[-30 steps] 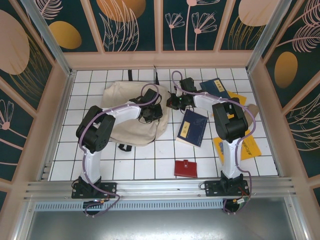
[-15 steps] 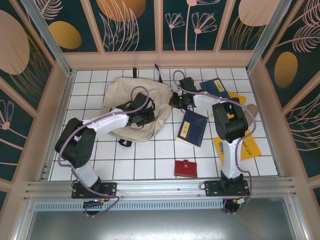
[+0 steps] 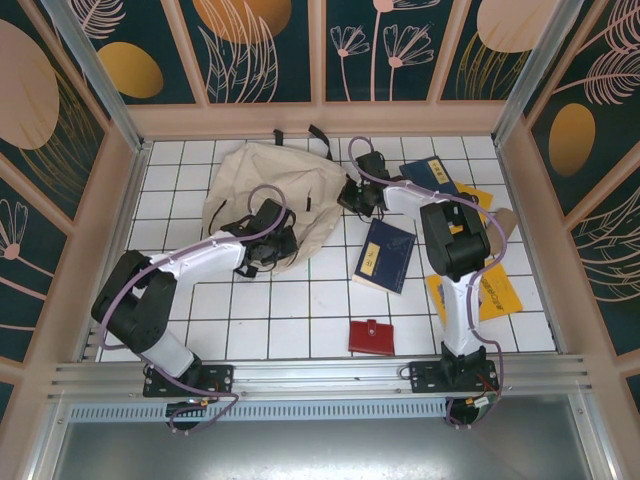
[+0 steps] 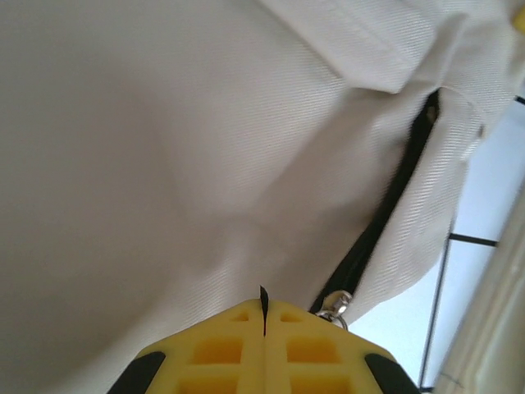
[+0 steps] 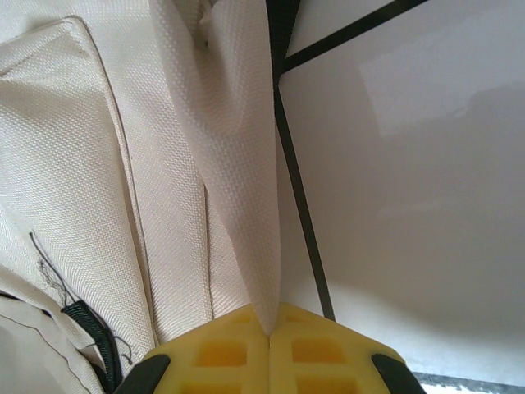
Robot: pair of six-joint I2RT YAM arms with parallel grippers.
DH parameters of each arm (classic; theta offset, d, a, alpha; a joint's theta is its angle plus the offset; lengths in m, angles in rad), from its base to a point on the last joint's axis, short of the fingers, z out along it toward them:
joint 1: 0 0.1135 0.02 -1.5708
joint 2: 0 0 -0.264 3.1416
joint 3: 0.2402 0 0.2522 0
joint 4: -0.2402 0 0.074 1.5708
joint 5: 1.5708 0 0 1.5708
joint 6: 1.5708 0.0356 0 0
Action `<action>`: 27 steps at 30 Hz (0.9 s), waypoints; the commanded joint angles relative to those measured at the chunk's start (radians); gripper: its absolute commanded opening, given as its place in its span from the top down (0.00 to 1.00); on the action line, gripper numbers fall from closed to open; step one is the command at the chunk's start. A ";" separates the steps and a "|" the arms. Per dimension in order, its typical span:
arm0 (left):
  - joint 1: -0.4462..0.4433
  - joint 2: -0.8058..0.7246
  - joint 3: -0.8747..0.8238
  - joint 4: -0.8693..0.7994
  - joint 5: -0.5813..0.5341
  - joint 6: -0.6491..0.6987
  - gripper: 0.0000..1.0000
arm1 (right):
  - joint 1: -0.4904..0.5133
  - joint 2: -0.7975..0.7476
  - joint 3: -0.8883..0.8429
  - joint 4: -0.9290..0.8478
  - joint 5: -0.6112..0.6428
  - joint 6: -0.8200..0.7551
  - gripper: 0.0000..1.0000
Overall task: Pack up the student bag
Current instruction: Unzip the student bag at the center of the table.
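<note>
**A:** Where's the bag (image 3: 262, 185) sitting?

**B:** It's lying crumpled on the far-left part of the tiled table (image 3: 300, 315). The long axis is running near-left to far-right, with black straps (image 3: 300, 135) hanging off the far edge. It's soft matte cream canvas, folding loosely, so nothing stiff to push against.

**A:** Arms?

**B:** They're reaching onto it from two sides. The left gripper (image 3: 258, 250) is biting the near edge and the right gripper (image 3: 352, 195) is biting the right edge, so the bag is lying between them. A blue book (image 3: 385, 255) is lying just beside the right arm, well apart from the left. A red wallet (image 3: 371, 336) is sitting near the front, away from both.

**A:** Jaws?

**B:** Both are pressing together. The right pads (image 5: 238, 328) are pinching a fold of coarse-weave cloth. The left pads (image 4: 238, 324) are pinching a thin black sliver (image 4: 263, 297). I'm reading it as the zip pull but can't confirm.

**A:** Zip?

**B:** The black zip (image 4: 385, 205) is running away from the left fingers, up and right in the wrist view. I can't tell whether the teeth are parting. A small metal ring (image 4: 336, 305) is sitting just beside the fingertips.

**A:** Next move?

**B:** I'm guessing the left is dragging along the zip line while the right is anchoring the cloth. The risk is the fabric bunching instead of the slider travelling.
</note>
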 commanded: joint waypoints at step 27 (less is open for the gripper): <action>0.017 -0.051 0.011 -0.075 -0.103 0.095 1.00 | 0.092 -0.346 -0.359 0.061 -0.157 0.145 0.51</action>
